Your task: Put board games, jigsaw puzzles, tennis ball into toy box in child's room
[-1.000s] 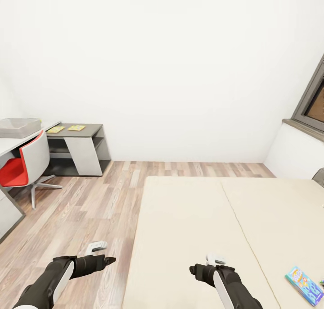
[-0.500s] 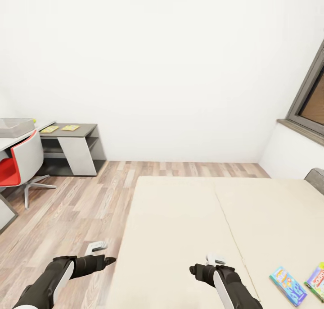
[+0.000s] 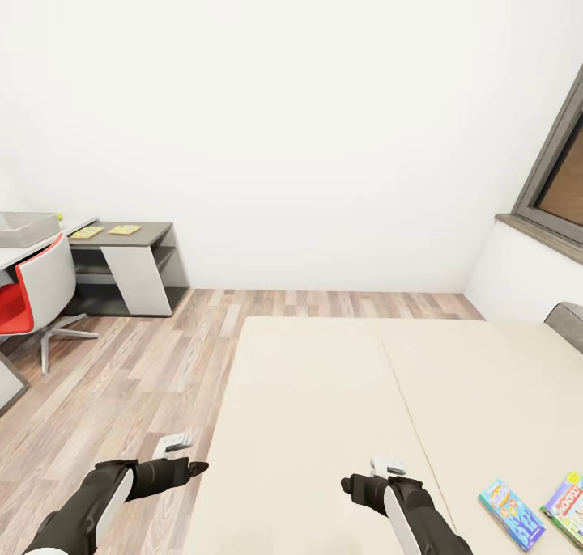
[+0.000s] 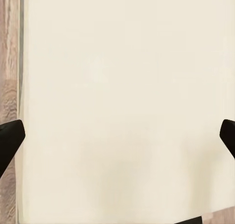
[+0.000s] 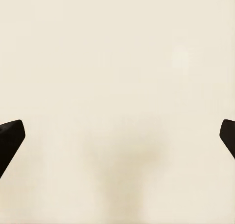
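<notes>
Two board games lie flat on the beige bed (image 3: pixel 324 393) at its near right: a bright blue one (image 3: pixel 510 513) and a white-and-green one (image 3: pixel 567 498). Far left stands the table (image 3: pixel 150 233), with two jigsaw puzzles (image 3: pixel 87 232) (image 3: pixel 125 230) on its dark lower section. The pale grey toy box (image 3: pixel 24 227) sits on the higher desk top. My left gripper (image 3: pixel 197 466) hangs open at the bed's left edge. In the left wrist view the left gripper (image 4: pixel 119 136) faces mattress. My right gripper (image 3: pixel 348 485) (image 5: pixel 119 133) is open over bare mattress, left of the games.
A red and white swivel chair (image 3: pixel 28 292) stands before the desk. Wood-plank floor (image 3: pixel 138 377) lies between bed and table. A dark-framed window (image 3: pixel 559 175) and a grey-brown ledge are at the right, with the grey headboard (image 3: pixel 567 316) below.
The whole view has swung slightly right, so the desk slid left. The white-and-green game has come into sight beside the blue one. Both arms hold the same pose.
</notes>
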